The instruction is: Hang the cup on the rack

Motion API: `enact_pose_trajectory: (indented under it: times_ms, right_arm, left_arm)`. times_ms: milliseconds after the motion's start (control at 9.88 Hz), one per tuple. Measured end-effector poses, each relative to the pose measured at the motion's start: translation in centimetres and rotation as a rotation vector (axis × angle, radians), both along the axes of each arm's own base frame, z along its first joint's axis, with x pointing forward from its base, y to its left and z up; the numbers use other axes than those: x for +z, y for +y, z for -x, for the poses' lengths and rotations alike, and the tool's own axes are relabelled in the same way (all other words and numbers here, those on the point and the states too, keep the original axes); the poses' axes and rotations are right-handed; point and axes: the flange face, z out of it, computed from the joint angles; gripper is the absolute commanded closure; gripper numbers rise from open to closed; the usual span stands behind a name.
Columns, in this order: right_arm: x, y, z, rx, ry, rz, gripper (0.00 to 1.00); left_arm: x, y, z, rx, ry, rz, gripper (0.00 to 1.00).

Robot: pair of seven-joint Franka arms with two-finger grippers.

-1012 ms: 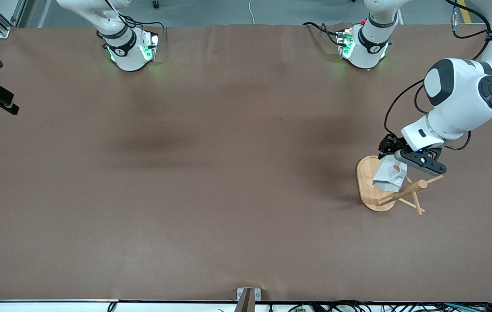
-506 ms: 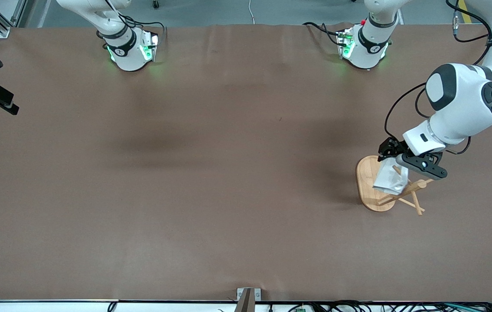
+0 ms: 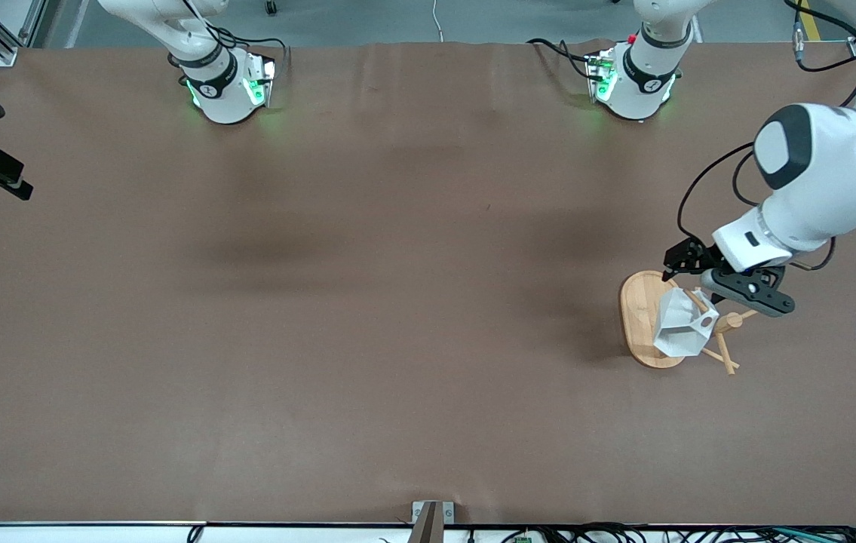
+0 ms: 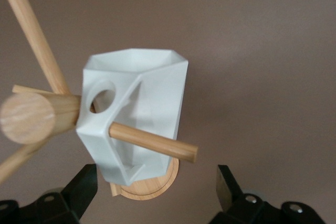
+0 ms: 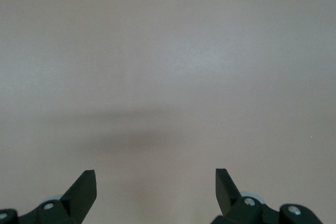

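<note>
Left wrist view: the white mug is hung by its handle on a peg of the bamboo mug tree.
Left gripper: held over the mug tree, jaws spread, nothing pinched.
Right gripper: kept waiting, well apart from the mug tree, jaws spread.

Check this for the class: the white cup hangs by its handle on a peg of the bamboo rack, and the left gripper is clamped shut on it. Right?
Not quite. The left wrist view shows the left gripper open, its fingers apart and clear of the cup. The cup does hang by its handle on a peg of the rack.

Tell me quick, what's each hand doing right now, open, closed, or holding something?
Left hand: open, holding nothing; the cup hangs on the rack by its handle.
Right hand: open, empty, waiting over bare table.
</note>
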Motion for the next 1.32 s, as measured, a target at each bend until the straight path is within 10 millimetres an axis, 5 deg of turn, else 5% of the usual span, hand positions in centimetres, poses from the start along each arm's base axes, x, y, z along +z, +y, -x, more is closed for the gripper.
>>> enact_pose_trajectory:
  times_ms: [708, 1315]
  right_arm:
    - [0.1, 0.5, 0.0, 0.010, -0.004, 0.000, 0.00]
    - [0.2, 0.5, 0.0, 0.009, -0.004, 0.000, 0.00]
  left_arm:
    - [15.4, 0.7, -1.4, 0.217, 0.041, 0.018, 0.00]
    - [21.1, 0.7, -0.2, 0.224, 0.020, -0.019, 0.00]
